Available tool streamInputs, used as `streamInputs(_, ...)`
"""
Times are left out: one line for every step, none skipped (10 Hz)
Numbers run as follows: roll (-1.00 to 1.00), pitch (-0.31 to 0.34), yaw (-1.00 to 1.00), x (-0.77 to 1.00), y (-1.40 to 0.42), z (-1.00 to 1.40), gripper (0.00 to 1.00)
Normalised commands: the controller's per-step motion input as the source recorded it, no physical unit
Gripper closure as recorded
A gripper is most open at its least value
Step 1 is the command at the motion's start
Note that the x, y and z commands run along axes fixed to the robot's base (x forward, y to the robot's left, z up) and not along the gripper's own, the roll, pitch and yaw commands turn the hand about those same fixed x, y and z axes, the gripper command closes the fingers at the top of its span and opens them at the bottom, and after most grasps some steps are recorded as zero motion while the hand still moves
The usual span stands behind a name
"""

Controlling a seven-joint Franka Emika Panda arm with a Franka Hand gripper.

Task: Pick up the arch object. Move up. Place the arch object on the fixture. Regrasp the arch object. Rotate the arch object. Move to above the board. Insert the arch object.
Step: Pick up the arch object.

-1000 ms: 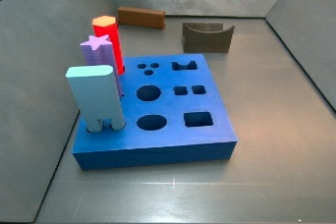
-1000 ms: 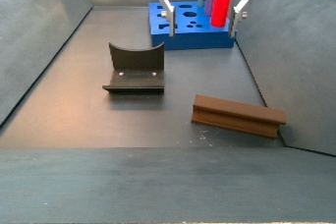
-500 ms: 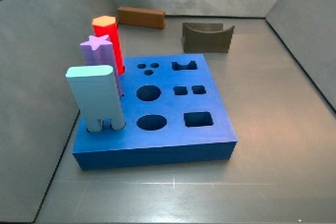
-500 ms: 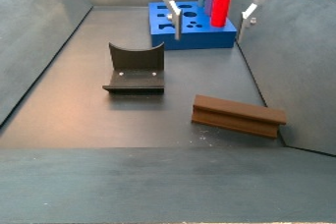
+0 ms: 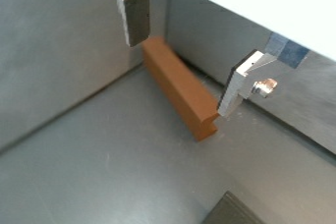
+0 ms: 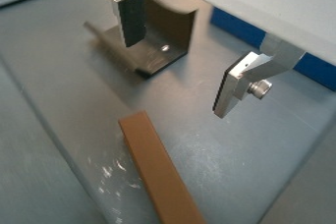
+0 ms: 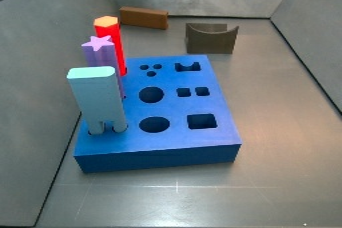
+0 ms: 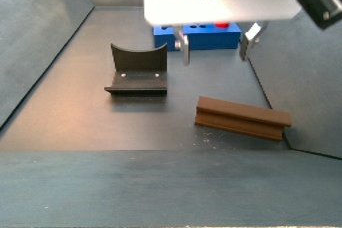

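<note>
In a wrist view the gripper [image 5: 192, 59] has its two flat silver fingers spread wide with nothing between them, and the long plain brown bar-like arch object [image 5: 180, 86] lies flat on the grey floor below, running roughly across the gap and tucked near a wall. My worry: the bar looks skewed to the jaws, so if they come down like that they could clip its end or twist it instead of pinching it square.

In a wrist view the same open gripper [image 6: 184, 54] hangs nearer the fixture [image 6: 156, 34], the small dark olive-grey notched block, while the arch object [image 6: 161, 172] sits well clear of the fingers.

In a side view the big blue slab of a board [image 7: 167, 107] holds a red hexagonal peg [image 7: 108, 42], a purple star piece [image 7: 96, 47] and a pale blue block [image 7: 98, 98]; the arch object [image 7: 142, 17] is near the back wall beside the fixture [image 7: 210, 37].

In a side view the gripper [image 8: 214, 45] hovers between fixture [image 8: 136, 70] and arch object [image 8: 242, 117]. Nothing blocks the way.
</note>
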Motion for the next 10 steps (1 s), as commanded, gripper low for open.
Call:
streamInputs(-0.01,-0.067,0.81,0.04,0.21,-0.4,0.0)
streamInputs(-0.03,-0.034,0.63,0.03,0.42,-0.34,0.0)
streamInputs(0.0,-0.009,0.7,0.02,0.38,-0.41,0.0)
streamInputs(0.09,0.0,0.96,0.0,0.1,-0.49,0.0)
streamInputs(0.1,0.0,1.0,0.0,0.0,-0.55,0.0)
streamInputs(0.08,0.014,1.0,0.0,0.0,-0.58,0.0)
streamInputs(0.12,0.013,1.0,0.0,0.0,-0.52,0.0)
streamInputs(0.13,0.001,1.0,0.0,0.0,-0.49,0.0)
streamInputs(0.14,0.004,1.0,0.0,0.0,-0.46,0.0)
streamInputs(0.15,0.019,1.0,0.0,0.01,-0.41,0.0)
